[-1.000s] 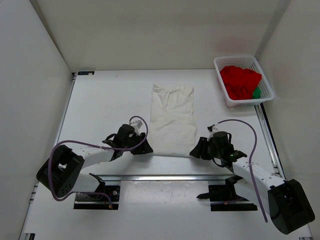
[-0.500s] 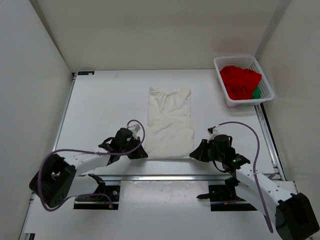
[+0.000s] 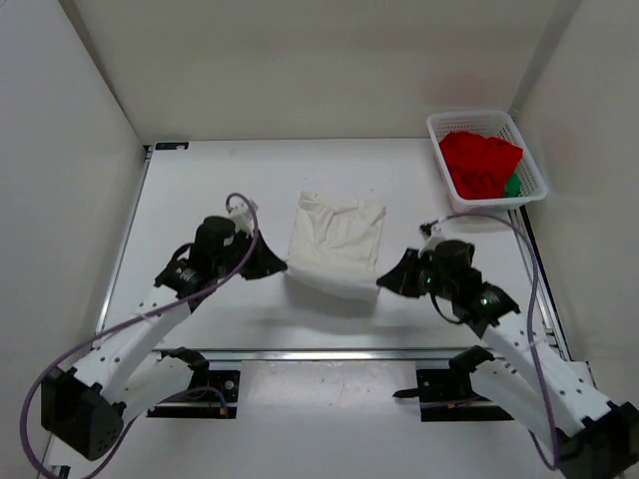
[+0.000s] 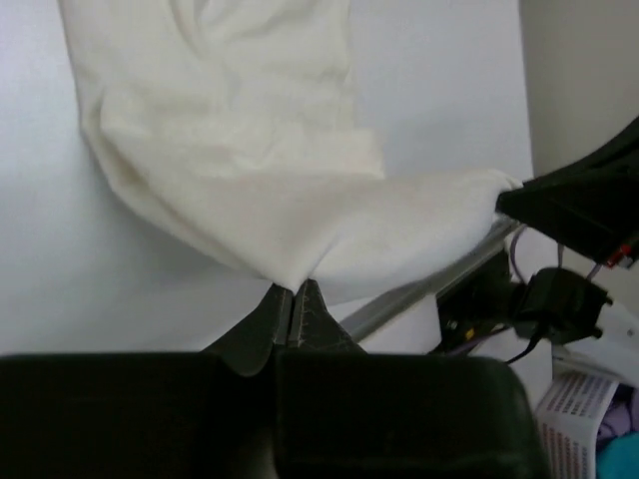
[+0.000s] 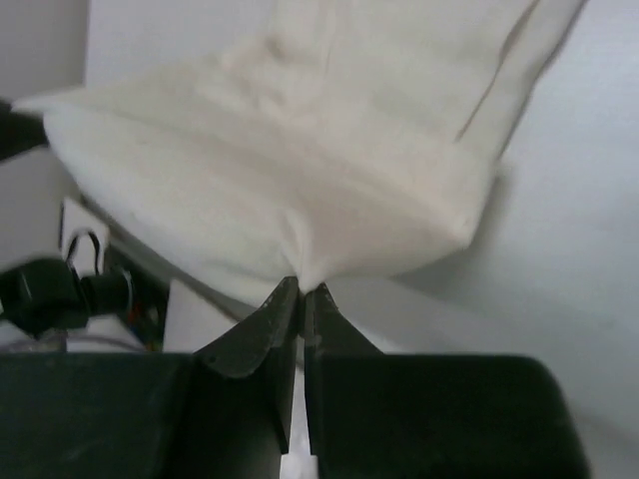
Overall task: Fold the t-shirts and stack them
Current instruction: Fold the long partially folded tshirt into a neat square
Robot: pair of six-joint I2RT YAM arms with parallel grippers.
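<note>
**Both grippers pinching the near edge of the cream-white t-shirt**

Left gripper [image 4: 293,291]: fingers pressed together on a tuck of cloth at the near left corner of the cream-white t-shirt [image 3: 334,242]. No gap shows between the fingertips apart from the fabric.

Right gripper [image 5: 302,287]: likewise clamped tight, on the near right corner of the same shirt. The cloth fans out from the pinch in both wrist views.

Cream-white t-shirt: at the middle of the table [image 3: 200,190], between the two arms. Its near edge is stretched between the two pinches and held clear of the surface, with a shadow beneath it. The far part lies on the table, creased and bunched. The left wrist view shows the right gripper as a dark shape at the opposite corner.

Red t-shirt [image 3: 479,162]: crumpled in the white mesh basket [image 3: 489,206] at the far right corner of the table, well apart from both arms.

Green t-shirt [image 3: 512,186]: only a small part shows, at the near right of the basket, beside the red one.
</note>
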